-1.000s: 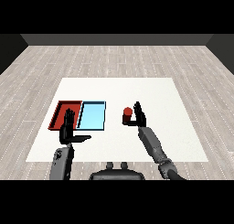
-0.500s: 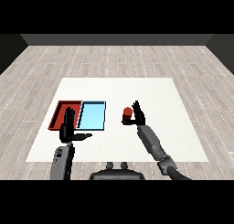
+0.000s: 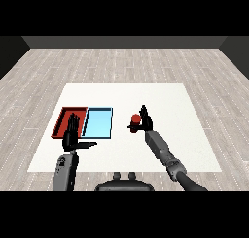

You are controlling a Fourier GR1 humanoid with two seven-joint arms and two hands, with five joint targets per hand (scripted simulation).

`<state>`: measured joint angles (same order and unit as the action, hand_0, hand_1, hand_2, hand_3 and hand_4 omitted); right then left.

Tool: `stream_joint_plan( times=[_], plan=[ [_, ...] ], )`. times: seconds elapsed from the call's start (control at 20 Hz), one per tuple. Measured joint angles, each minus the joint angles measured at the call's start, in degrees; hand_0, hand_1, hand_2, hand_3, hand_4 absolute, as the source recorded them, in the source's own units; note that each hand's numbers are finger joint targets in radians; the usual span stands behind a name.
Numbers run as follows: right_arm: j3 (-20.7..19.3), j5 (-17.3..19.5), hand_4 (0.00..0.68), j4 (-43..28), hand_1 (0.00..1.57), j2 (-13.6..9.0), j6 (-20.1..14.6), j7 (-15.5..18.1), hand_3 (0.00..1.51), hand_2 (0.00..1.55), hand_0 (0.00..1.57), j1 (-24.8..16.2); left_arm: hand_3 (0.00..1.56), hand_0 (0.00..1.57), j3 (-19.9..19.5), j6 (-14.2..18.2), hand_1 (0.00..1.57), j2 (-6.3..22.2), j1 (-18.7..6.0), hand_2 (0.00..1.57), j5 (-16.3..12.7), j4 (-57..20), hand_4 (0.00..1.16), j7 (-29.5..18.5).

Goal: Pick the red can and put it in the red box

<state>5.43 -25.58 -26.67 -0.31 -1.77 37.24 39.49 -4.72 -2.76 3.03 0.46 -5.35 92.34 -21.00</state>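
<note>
fingers point(image 3: 143, 110) of the right hand point(image 3: 145, 122) stand mostly straight and upright just beside the red can point(image 3: 135, 119), with the thumb reaching under the can's near side; whether they have closed round it i cannot tell; the can stands upright on the white table point(image 3: 160, 96), to the right of the light blue tray point(image 3: 97, 124) and apart from it; the right forearm runs from the can back toward the table's near right edge; on the left side of the light blue tray, touching its left wall, lies the red tray point(image 3: 64, 116); the left hand point(image 3: 72, 136) hovers over the near edge of the red tray, fingers straight and spread, thumb stretched toward the light blue tray, holding nothing; the table top is plain white; around it runs a pale grey wood-plank floor point(image 3: 126, 62), ending at a dark wall point(image 3: 124, 42) beyond.
</note>
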Motion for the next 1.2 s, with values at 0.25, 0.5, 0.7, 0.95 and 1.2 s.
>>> stream_joint_plan(
  times=[0.25,0.5,0.7,0.95,1.2],
  plan=[
    [0.8,-1.0,0.0,1.5,0.0,0.1,-0.3,0.3,0.0,0.0,0.0,1.3,0.0,0.0,-0.1,0.7,0.0,-0.2,-0.1,0.0,0.7,-0.4,0.0,-0.5],
    [1.8,-2.4,0.0,6.0,0.0,0.2,0.1,2.3,0.0,0.0,0.0,3.4,0.0,0.0,-0.3,0.1,0.0,0.2,0.8,0.0,0.2,0.2,0.0,-0.5],
    [3.0,-3.6,0.0,7.2,0.0,0.1,0.0,2.5,0.0,0.0,0.0,4.5,0.0,0.0,-0.2,0.0,0.0,0.2,1.0,0.0,0.0,1.2,0.0,0.3],
    [3.8,-4.2,0.579,5.2,1.47,0.1,-2.4,0.5,1.43,1.47,1.47,3.4,0.0,0.0,0.3,0.0,0.0,-0.4,1.1,0.0,0.5,0.0,0.0,-1.1],
    [3.9,-2.6,0.667,4.6,1.5,0.0,-6.4,-1.1,1.44,1.46,1.5,4.1,0.0,0.0,0.3,-0.1,0.0,-0.1,1.6,0.0,0.4,1.3,0.0,-0.6]
  ],
)
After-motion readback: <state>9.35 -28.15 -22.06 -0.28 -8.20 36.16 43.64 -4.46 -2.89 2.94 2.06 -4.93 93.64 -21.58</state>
